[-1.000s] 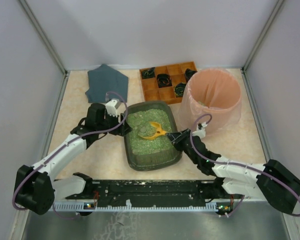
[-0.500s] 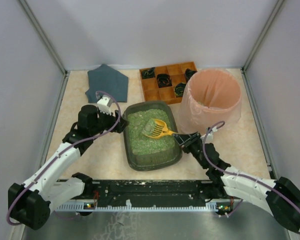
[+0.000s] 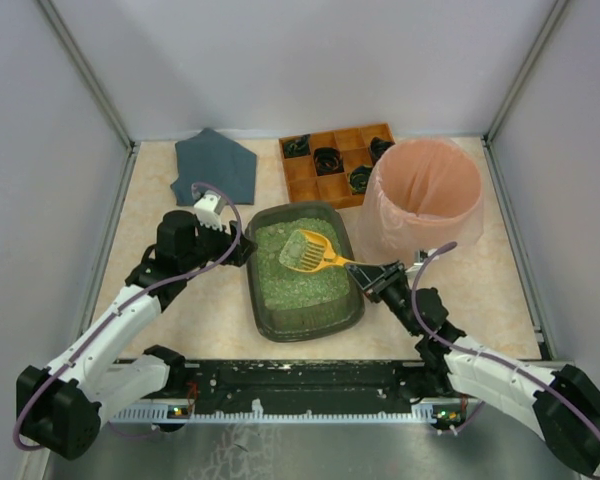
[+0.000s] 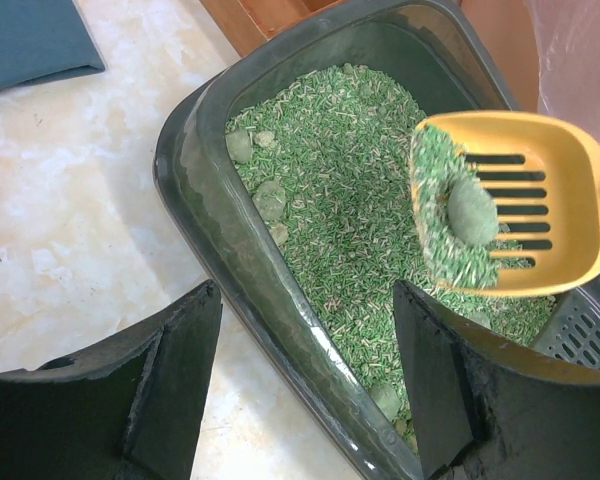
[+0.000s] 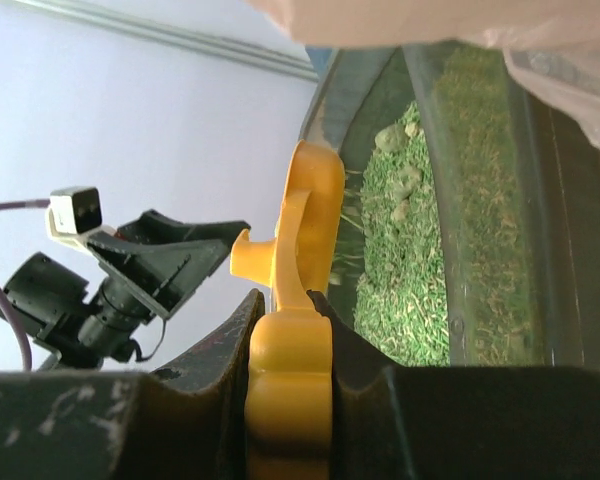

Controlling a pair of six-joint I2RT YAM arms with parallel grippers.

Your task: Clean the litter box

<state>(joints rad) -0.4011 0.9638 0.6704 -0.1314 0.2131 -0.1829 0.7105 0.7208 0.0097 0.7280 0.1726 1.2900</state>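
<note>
Looking down in the top view from high above and behind the arm bases, taking in the whole table, the scoop (image 3: 308, 250) near mid-frame. Peering from the left wrist, close in from beyond the scoop's bowl end, past its own fingers (image 4: 170, 385). Sighting from the right wrist along the scoop's handle toward its bowl, very near. Sharing across all 3 the scoop and the litter box (image 3: 305, 328) under it.

No text, label, brand, number or sign was legible in any of the three views; nothing that showed carried readable marks.
</note>
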